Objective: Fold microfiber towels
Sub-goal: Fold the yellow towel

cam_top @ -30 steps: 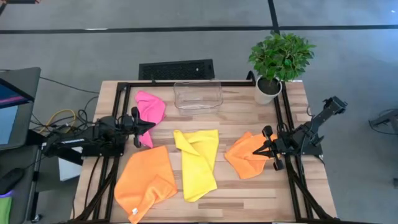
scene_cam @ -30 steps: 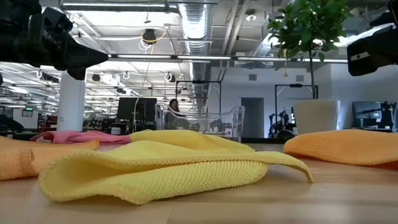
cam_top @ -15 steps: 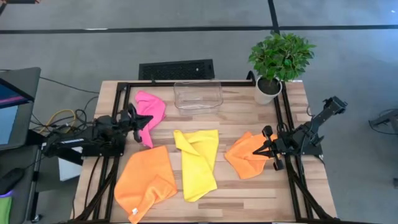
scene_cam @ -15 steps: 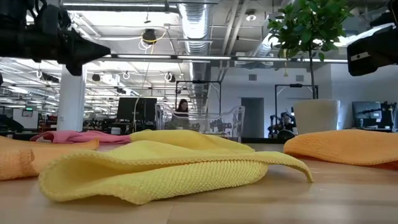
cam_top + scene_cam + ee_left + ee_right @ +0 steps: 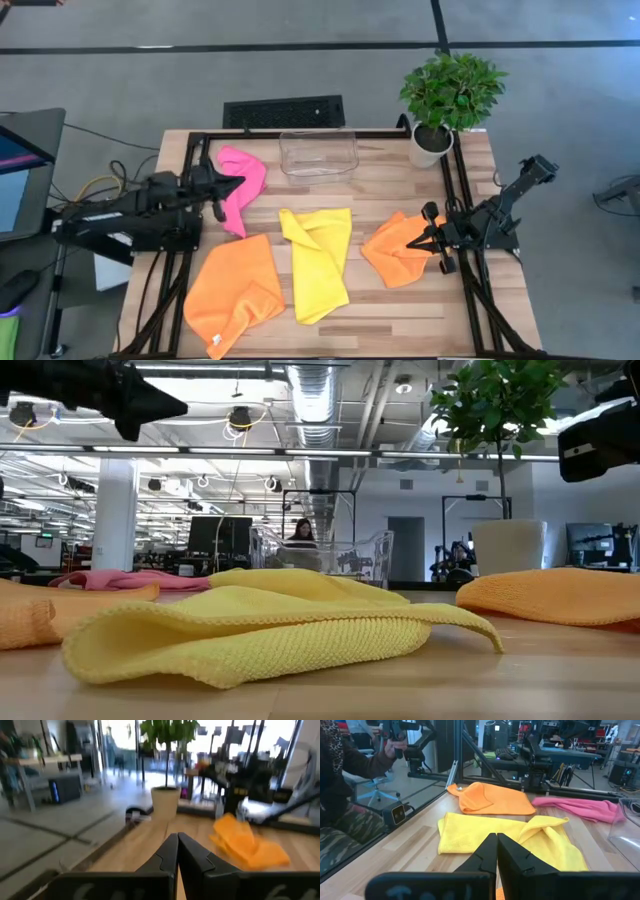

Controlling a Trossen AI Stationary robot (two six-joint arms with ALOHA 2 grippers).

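Four towels lie crumpled on the table: a hot pink one (image 5: 243,178) at the far left, a large orange one (image 5: 232,290) at the near left with a corner folded over, a yellow one (image 5: 318,258) in the middle, and a smaller orange one (image 5: 396,250) at the right. My left gripper (image 5: 236,183) is shut and empty, raised above the pink towel's left side. My right gripper (image 5: 415,243) is shut and empty, over the right orange towel's right part; it does not touch the cloth.
A clear plastic bin (image 5: 318,153) stands at the far middle. A potted plant (image 5: 449,98) stands at the far right corner. A black frame (image 5: 300,133) runs round the table's edges. A person sits beyond the table in the right wrist view (image 5: 345,795).
My left gripper has risen and drawn back toward the table's far left, over the pink towel, staying shut. The towels and my right arm have kept still.
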